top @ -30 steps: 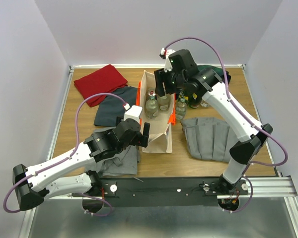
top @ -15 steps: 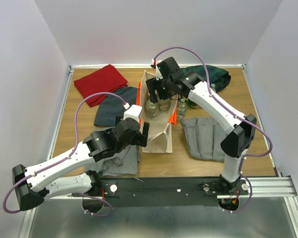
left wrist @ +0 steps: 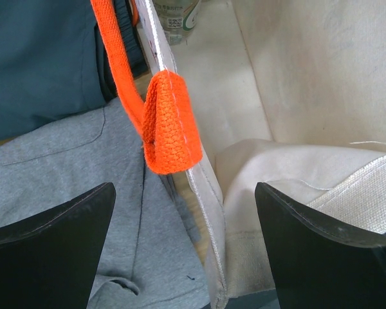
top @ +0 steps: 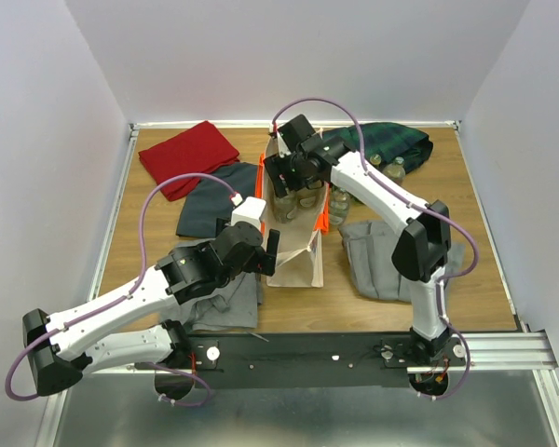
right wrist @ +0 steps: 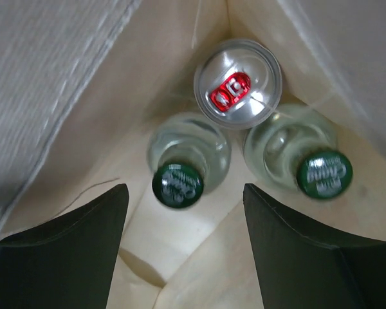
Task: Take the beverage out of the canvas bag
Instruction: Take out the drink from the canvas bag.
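Basically looking straight down into the bag (top: 293, 247): right pincer (right wrist: 183, 241) open, holding nothing, two green-capped bottles (right wrist: 179, 183) and a can (right wrist: 237, 80) upright right below, long axes vertical. Left pincer (left wrist: 183, 251) wide open, straddling bag's near-left wall.

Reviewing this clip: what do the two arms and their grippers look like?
Both arms have white link shells with black joints and black bases. A purple cable loops along each. The left gripper and right gripper each have two black fingers; a white camera block sits on the left wrist.
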Robot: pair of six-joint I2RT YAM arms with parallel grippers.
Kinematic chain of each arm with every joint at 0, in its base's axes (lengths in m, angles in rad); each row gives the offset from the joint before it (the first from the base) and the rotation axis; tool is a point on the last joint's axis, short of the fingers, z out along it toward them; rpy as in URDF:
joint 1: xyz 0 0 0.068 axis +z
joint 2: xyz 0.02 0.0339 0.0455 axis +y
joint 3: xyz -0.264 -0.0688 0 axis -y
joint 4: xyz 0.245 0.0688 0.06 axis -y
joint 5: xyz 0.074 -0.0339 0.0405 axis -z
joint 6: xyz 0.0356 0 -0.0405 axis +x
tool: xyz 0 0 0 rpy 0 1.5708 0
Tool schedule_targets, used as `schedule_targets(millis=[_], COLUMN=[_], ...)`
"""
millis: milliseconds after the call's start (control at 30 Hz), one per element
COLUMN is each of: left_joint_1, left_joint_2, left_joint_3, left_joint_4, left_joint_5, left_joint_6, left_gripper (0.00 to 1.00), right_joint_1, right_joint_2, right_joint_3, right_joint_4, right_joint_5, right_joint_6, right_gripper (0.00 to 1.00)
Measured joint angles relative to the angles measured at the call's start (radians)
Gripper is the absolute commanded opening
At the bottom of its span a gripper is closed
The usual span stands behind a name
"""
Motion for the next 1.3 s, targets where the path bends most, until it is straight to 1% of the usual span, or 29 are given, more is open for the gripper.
schedule_targets(millis=[167,233,567,633,700,833,1033,1300], left_joint_1=[0.0,0.0,0.0,0.0,0.0,0.0,0.0,0.0], left_joint_2=[-0.005,-0.006,-0.006,-0.006,-0.006,-0.006,-0.007,-0.009], left_joint_3=[-0.001,-0.001,-0.001,-0.002,-0.002,-0.002,-0.003,-0.007], left_joint_4=[0.0,0.0,0.0,0.0,0.0,0.0,0.0,0.001], left_joint_5=[-0.001,-0.002,-0.002,-0.002,-0.002,-0.002,-0.002,-0.002], left_joint_6=[-0.003,-0.003,-0.003,-0.003,-0.004,-0.004,-0.004,-0.004], left_gripper=[0.99,0.99,0.99,0.99,0.99,0.99,0.99,0.99], right_joint_1=[0.0,0.0,0.0,0.0,0.0,0.0,0.0,0.0], right_joint_2=[0.034,0.035,0.05,0.058,0.063,0.072,0.072,0.073], right_joint_3=[0.042,0.05,0.068,0.073,0.073,0.073,0.07,0.067], right_joint_4=[-0.001,0.0,0.004,0.005,0.005,0.008,0.019,0.027], right_joint_5=[0.0,0.0,0.0,0.0,0.0,-0.001,-0.002,-0.007], right_joint_6=[-0.004,-0.005,-0.01,-0.008,-0.008,-0.005,0.0,0.001], right_gripper=[0.79,0.75,0.7,0.68,0.64,0.62,0.52,0.49])
